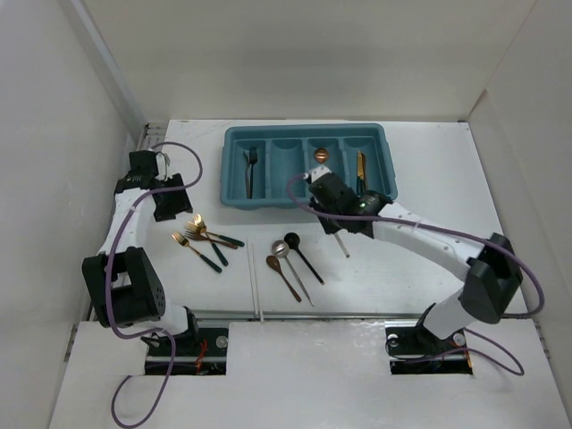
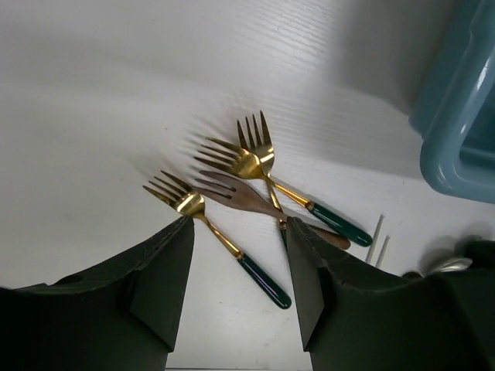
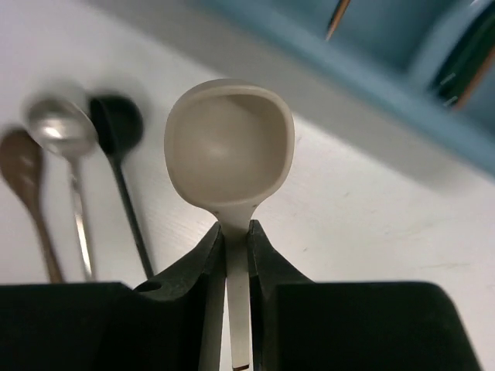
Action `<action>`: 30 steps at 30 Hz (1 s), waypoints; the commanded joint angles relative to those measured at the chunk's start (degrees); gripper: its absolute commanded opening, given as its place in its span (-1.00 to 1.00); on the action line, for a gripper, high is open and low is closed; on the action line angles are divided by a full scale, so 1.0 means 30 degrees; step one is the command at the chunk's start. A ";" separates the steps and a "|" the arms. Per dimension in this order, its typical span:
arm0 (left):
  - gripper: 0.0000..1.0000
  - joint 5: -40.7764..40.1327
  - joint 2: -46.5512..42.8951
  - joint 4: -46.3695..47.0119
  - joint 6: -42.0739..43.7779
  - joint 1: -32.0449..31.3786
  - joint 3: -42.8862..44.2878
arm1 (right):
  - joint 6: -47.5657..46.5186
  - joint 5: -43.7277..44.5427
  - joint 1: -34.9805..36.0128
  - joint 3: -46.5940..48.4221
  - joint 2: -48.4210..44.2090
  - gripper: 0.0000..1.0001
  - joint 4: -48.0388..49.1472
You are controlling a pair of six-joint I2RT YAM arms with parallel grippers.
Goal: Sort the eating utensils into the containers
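White tube links on left arm [image 1: 121, 228] and right arm [image 1: 420, 239], chunky black joint housings [image 1: 490, 284], loose purple cables [image 1: 181, 145] along each – black base plates [image 1: 427, 344]. On left gripper [image 2: 240, 224] and right gripper [image 3: 236, 230] – matte dark wedge fingers [image 2: 158, 286].

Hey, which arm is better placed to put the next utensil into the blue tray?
Right. The right gripper is shut on the cream spoon, close to the tray. The left gripper hangs open over the forks, holding nothing.
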 commanded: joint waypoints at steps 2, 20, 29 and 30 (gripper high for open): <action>-0.03 0.1417 -0.0238 -0.0488 -0.0612 0.0067 -0.0350 | -0.0943 0.2958 0.0234 0.3672 -0.1795 -1.00 0.0119; -0.05 0.1568 0.2281 -0.2275 -0.3925 -0.0429 -0.3633 | -0.1443 -0.3740 -0.7207 1.4342 1.0334 -1.00 0.5572; -0.12 0.0366 0.4182 -0.1135 -0.4101 -0.0695 -0.3401 | 0.0168 -0.4683 -0.7207 1.3258 1.1128 0.25 0.6042; -0.12 0.0366 0.4360 -0.1133 -0.4101 -0.0695 -0.3399 | -0.0035 -0.4683 -0.7207 1.2910 1.0893 0.25 0.6041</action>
